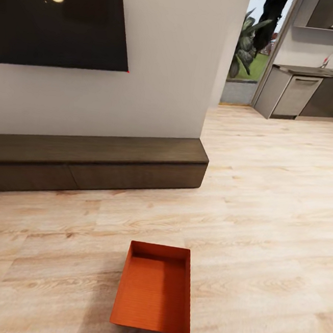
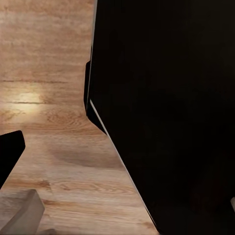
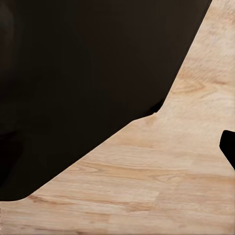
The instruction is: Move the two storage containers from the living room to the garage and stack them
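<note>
Head view, from your left: a black TV point(image 1: 61, 17) hangs on the cream wall point(image 1: 167, 59), with a lamp's pale glow reflected near its upper part and no logo or writing you can read on it. Under it a long dark wood bench point(image 1: 92, 161) runs along the wall and ends near the wall's corner. In front of the bench, low in the middle of your view, one orange-red storage container point(image 1: 154, 288) sits upright on the light wood-plank flooring point(image 1: 275, 208), well apart from the bench, open at the top with nothing inside; its walls are plain and carry no label. Further right, past the wall's corner, you see green leafy plants point(image 1: 249, 39) at an opening, then grey kitchen cabinets point(image 1: 297, 93) under a dark counter with a tap, and a wall cupboard above them. No text is legible there.

In the left wrist view a large black shape point(image 2: 166, 112) of the robot covers most of the frame, with plank flooring point(image 2: 49, 98) beside it and a pale grey block point(image 2: 19, 215) at the corner. In the right wrist view a similar black mass point(image 3: 83, 83) sits over wood planks point(image 3: 161, 186), with a small dark tip point(image 3: 229, 147) at the edge. You cannot tell whether either gripper's jaws are apart or together.
</note>
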`<state>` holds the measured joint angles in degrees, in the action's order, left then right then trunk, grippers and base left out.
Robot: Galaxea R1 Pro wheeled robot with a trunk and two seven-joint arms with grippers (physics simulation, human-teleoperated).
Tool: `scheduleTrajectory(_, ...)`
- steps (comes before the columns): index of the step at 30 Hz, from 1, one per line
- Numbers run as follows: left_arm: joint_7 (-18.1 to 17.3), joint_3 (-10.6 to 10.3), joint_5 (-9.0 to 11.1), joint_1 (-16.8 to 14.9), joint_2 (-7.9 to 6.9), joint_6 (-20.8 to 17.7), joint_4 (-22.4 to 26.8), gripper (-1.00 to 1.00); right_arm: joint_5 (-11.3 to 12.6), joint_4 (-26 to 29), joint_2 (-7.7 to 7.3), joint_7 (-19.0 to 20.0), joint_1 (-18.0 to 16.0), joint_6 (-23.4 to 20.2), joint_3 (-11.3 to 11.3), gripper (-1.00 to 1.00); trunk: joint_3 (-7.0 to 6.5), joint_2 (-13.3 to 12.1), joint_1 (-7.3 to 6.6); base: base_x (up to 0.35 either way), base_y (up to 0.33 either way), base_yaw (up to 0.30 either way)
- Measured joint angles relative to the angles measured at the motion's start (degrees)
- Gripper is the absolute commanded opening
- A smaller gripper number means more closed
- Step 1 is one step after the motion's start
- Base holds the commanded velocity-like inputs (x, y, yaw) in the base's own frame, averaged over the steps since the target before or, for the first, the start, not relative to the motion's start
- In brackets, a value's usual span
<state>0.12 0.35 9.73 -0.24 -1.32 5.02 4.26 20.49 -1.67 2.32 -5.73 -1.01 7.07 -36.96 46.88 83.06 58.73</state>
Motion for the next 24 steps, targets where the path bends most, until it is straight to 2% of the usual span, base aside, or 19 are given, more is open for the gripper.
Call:
scheduleTrajectory(15, 0.0, 0.0, 0.0, 0.0, 0.0, 0.0, 0.0, 1.0, -0.1, 0.0, 0.0, 0.0, 0.0, 0.0, 0.0, 1.0, 1.36, 0.0, 0.0, 0.0, 0.0, 0.0)
scheduleTrajectory(24, 0.0, 0.0, 0.0, 0.0, 0.0, 0.0, 0.0, 1.0, -0.1, 0.0, 0.08, 0.0, 0.0, 0.0, 0.0, 1.0, 1.47, 0.0, 0.0, 0.0, 0.0, 0.0)
